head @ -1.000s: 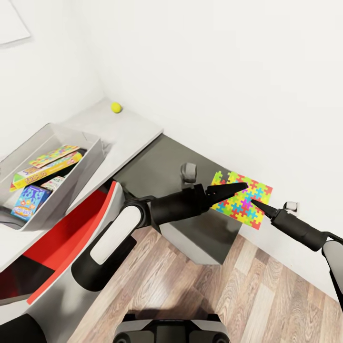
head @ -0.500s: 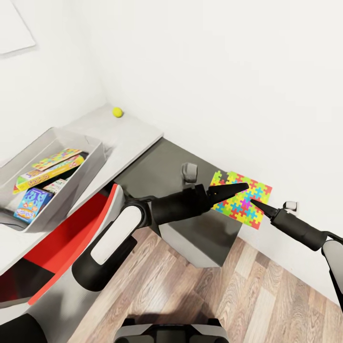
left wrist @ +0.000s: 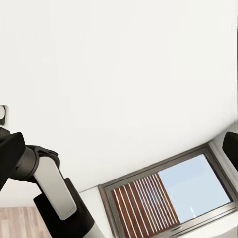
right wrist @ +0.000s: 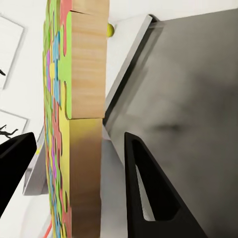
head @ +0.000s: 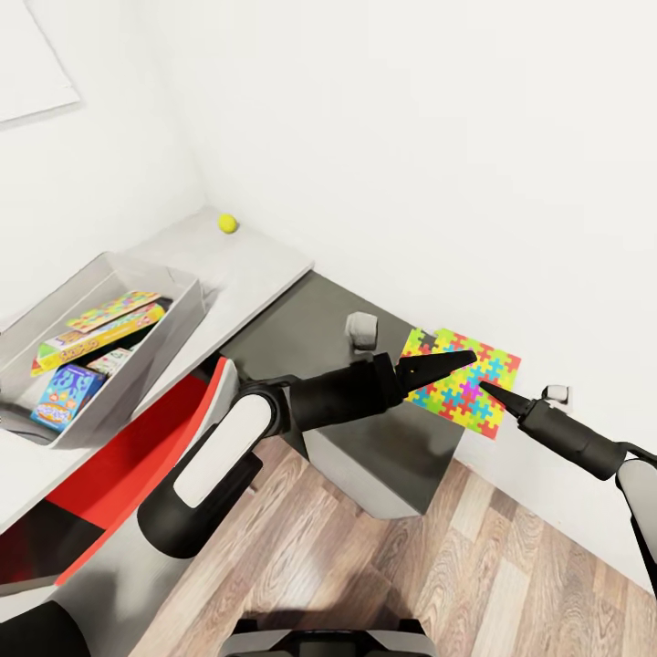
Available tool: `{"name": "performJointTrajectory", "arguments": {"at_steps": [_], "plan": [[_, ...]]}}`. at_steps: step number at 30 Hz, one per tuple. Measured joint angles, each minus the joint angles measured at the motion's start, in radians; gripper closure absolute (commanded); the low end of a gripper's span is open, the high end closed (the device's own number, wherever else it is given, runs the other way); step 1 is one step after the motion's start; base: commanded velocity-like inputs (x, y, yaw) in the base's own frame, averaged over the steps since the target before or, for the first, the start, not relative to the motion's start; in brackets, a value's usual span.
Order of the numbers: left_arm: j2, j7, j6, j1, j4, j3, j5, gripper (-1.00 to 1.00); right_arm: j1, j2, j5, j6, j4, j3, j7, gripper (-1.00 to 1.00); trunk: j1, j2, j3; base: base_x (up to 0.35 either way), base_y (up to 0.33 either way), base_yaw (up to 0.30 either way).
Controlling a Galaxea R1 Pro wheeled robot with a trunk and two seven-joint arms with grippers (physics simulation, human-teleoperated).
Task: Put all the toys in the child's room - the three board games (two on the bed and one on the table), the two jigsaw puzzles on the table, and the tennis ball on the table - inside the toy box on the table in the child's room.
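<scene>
A jigsaw puzzle [head: 465, 383] hangs upright in the air beside the white wall, past the end of the table's dark section [head: 301, 319]. My right gripper [head: 485, 388] is shut on its edge. In the right wrist view the puzzle [right wrist: 84, 99] stands edge-on between the two fingers [right wrist: 144, 188]. My left gripper [head: 465, 358] is open just in front of the puzzle's face. The toy box [head: 178, 315] sits on the light grey tabletop [head: 260, 265] and holds a blue board game [head: 62, 397] and a green-red-yellow one [head: 96, 336]. The tennis ball [head: 227, 223] lies near the wall corner.
The small grey object [head: 362, 328] in front of the dark tabletop is the camera on my left wrist. A red and white panel [head: 128, 438] lies under the table's edge by my left arm. The camera on my right wrist is beside my right gripper. Wood floor [head: 438, 566] stretches below.
The whole picture has shifted a little, so the toy box, ball and table sit slightly differently. Both grippers and the held puzzle keep the same pose.
</scene>
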Motion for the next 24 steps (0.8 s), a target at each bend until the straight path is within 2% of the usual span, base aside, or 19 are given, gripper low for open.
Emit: {"name": "performJointTrajectory", "arguments": {"at_steps": [4, 11, 24], "plan": [[0.000, -0.012, 0.000, 0.000, 0.000, 0.000, 0.000, -1.00, 0.000, -0.001, 0.000, 0.006, -0.008, 0.000, 0.000, 1.00, 0.000, 0.000, 0.006, 0.000, 0.000, 0.075], [-0.001, -0.026, 0.000, 0.000, 0.000, 0.000, -0.001, -1.00, 0.004, -0.001, 0.000, 0.067, -0.060, -0.003, 0.000, 1.00, 0.000, 0.000, 0.018, 0.000, 0.000, 0.107], [0.001, -0.029, 0.000, 0.000, 0.000, 0.000, -0.001, -1.00, 0.009, 0.002, 0.008, 0.096, -0.081, -0.002, -0.003, 1.00, 0.000, 0.000, 0.038, 0.000, 0.000, 0.128]]}}
